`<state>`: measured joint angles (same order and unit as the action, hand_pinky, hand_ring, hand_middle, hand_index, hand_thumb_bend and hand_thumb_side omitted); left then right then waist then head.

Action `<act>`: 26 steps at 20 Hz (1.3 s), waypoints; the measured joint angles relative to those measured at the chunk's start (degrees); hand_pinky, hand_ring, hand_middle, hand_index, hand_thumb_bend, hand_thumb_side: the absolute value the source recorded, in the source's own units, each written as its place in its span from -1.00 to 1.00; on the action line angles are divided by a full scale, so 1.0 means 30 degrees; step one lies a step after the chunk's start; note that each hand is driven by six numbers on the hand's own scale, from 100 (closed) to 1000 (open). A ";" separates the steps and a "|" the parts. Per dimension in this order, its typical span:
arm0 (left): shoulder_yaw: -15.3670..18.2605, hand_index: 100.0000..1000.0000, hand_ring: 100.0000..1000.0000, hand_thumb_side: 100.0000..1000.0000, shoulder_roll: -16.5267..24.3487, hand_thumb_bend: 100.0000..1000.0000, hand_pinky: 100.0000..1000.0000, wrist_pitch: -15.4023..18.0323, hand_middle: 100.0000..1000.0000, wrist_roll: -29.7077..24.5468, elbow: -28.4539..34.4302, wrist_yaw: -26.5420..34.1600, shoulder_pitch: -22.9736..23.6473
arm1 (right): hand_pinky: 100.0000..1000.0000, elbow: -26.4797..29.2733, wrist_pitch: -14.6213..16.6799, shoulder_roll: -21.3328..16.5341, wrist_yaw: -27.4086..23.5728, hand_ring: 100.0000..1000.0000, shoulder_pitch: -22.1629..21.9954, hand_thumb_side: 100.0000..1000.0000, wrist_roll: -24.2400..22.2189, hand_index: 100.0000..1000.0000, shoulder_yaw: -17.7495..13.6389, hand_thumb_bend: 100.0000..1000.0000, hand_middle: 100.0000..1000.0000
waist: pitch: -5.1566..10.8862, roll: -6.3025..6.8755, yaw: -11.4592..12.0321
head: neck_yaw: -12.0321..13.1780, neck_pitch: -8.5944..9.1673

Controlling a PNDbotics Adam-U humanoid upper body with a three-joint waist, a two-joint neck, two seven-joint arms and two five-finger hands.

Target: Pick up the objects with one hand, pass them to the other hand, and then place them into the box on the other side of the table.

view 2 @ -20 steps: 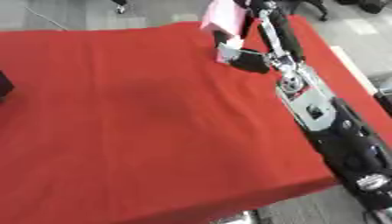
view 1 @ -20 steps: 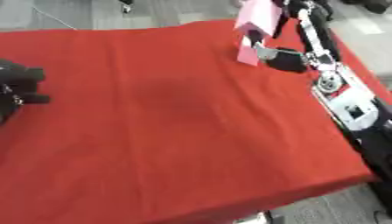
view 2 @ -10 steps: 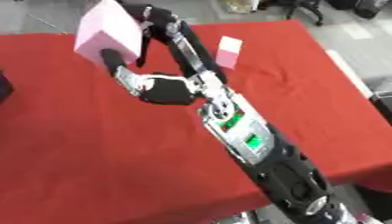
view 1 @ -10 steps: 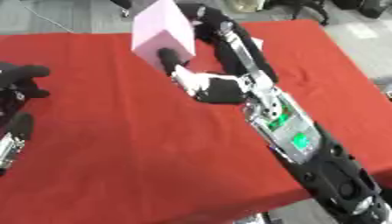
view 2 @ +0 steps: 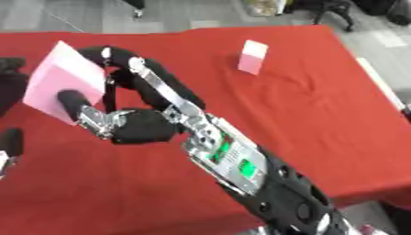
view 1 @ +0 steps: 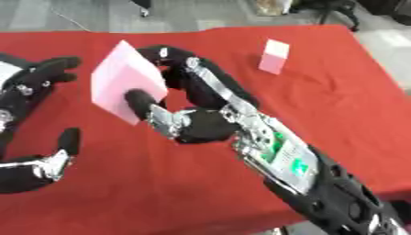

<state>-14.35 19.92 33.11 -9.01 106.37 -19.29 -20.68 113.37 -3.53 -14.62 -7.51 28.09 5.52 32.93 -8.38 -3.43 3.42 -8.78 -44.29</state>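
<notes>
My right hand [view 1: 197, 124] reaches across the red table [view 1: 337, 105] toward the left and is shut on a pale pink block [view 1: 124, 87], thumb on its front face and fingers curled behind it. The block hangs tilted above the cloth. My left hand [view 1: 32, 85] shows at the left edge with its fingers spread open, a short gap from the block; more of the left arm lies at the lower left. A second, smaller pink block [view 1: 274, 56] stands upright on the far right part of the table.
Grey floor lies beyond the table's far edge. The table's right edge runs down the right side. No box shows in either view.
My right arm has swung further left and nearer, carrying the pink block toward my left hand. The left hand has come further into view with its fingers spread.
</notes>
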 measured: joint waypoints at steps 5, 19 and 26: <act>-0.0426 0.99 0.84 -0.71 -0.0020 -1.00 0.70 0.0593 0.78 0.1088 -0.0243 -0.1255 -0.0036 | 0.19 0.0000 -0.0752 -0.0012 -0.0767 -0.57 0.0055 -0.21 0.0237 -0.40 0.0226 -1.00 -0.70 | -0.0022 0.0042 0.0000 | 0.1708 0.0000; -0.1613 1.00 0.96 0.28 -0.0462 -1.00 0.68 0.0079 0.78 0.0209 -0.0992 -0.0340 -0.0507 | 0.18 0.0000 -0.1430 -0.0349 -0.1374 -0.60 0.0056 -0.20 0.0288 -0.41 0.0346 -1.00 -0.71 | -0.0069 0.0047 -0.0083 | 0.1651 0.0001; -0.1731 1.00 1.00 0.37 -0.0836 -0.98 0.66 -0.2203 0.78 -0.2285 -0.1104 0.3547 -0.0976 | 0.18 -0.0014 -0.1433 -0.0489 -0.0821 -0.61 0.0044 -0.21 0.0266 -0.42 0.0221 -1.00 -0.72 | -0.0069 0.0045 -0.0117 | 0.1395 0.0001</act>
<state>-19.55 17.41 26.50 -15.86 103.06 -8.65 -23.60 113.33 -7.83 -16.09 -9.97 28.23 6.32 33.59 -8.59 -3.29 3.07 -4.60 -44.28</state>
